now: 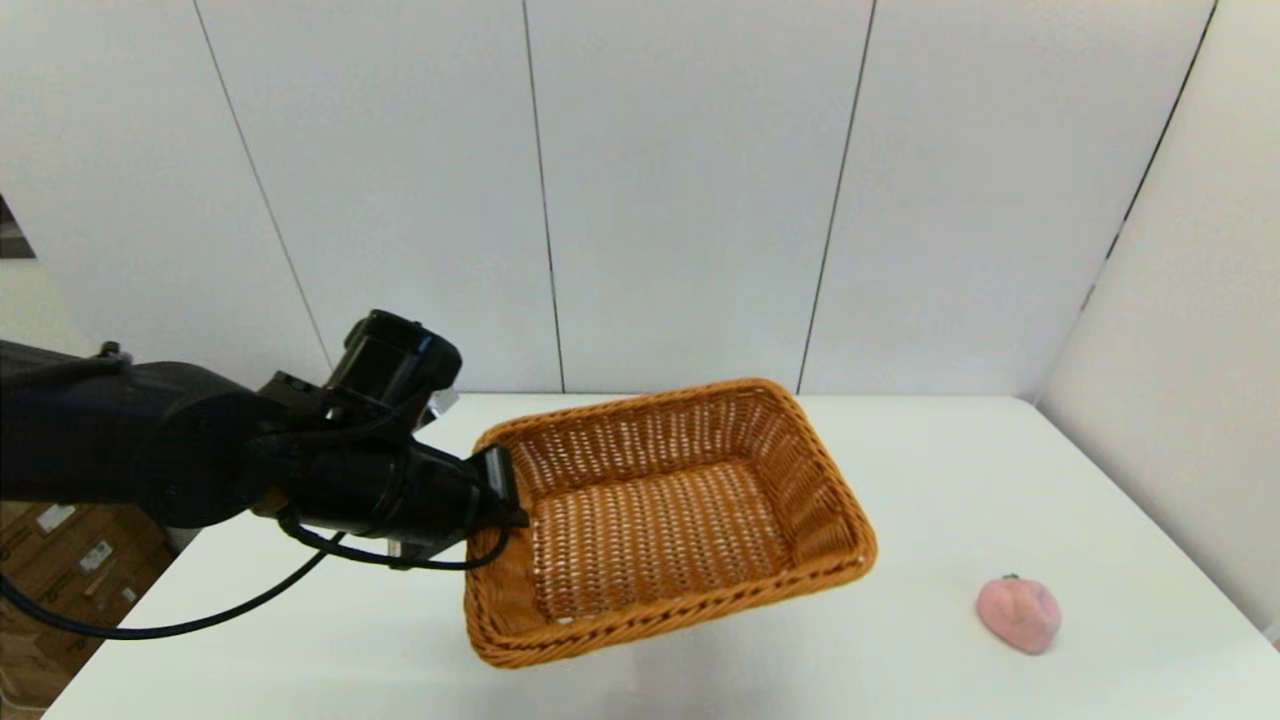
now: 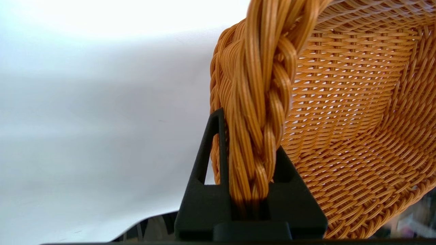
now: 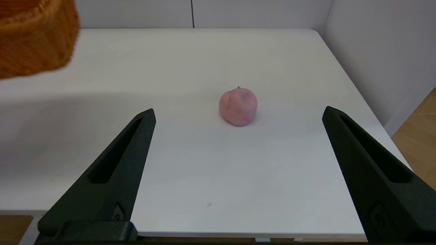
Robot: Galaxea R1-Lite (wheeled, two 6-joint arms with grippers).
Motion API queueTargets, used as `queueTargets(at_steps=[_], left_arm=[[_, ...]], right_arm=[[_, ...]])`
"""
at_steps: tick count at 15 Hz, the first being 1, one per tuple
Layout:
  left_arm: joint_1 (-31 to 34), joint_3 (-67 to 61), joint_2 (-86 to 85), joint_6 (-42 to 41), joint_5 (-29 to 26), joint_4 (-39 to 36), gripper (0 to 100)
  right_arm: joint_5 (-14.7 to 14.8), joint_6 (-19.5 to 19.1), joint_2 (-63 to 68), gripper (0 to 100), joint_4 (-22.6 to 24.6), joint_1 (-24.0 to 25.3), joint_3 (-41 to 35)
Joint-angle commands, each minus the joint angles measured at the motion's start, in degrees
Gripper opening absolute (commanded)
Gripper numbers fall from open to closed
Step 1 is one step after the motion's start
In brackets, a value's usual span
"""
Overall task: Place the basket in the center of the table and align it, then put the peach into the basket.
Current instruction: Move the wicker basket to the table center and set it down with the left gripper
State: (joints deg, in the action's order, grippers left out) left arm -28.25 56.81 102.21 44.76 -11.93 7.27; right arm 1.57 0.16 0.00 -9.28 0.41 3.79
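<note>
while the left gripper (image 2: 250, 190) clamps the braided rim of the orange-brown woven wicker basket (image 1: 660, 520), tilted above the white table (image 1: 950, 480), the right gripper (image 3: 238, 177) gapes wide near the small pale pink peach (image 3: 237, 106).

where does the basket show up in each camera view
Head view: the basket sits mid-picture, lifted and tilted, its rim clamped by the left gripper.
Left wrist view: it fills the right half, braided rim pinched between the fingers.
Right wrist view: only a corner at upper left.
Shared landmark: the white table.
</note>
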Motion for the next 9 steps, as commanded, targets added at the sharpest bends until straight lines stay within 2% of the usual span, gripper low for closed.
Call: queueTargets(at_steps=[1, 9], left_arm=[[-3.2, 2.7, 7.3, 0.0, -5.0, -2.0, 0], [-2.8, 0.1, 11.9, -6.4, -5.2, -3.1, 0]], right_arm=[[0.0, 0.0, -0.1, 100, 0.0, 0.0, 0.0], [0.0, 0.0, -0.1, 100, 0.0, 0.0, 0.0]])
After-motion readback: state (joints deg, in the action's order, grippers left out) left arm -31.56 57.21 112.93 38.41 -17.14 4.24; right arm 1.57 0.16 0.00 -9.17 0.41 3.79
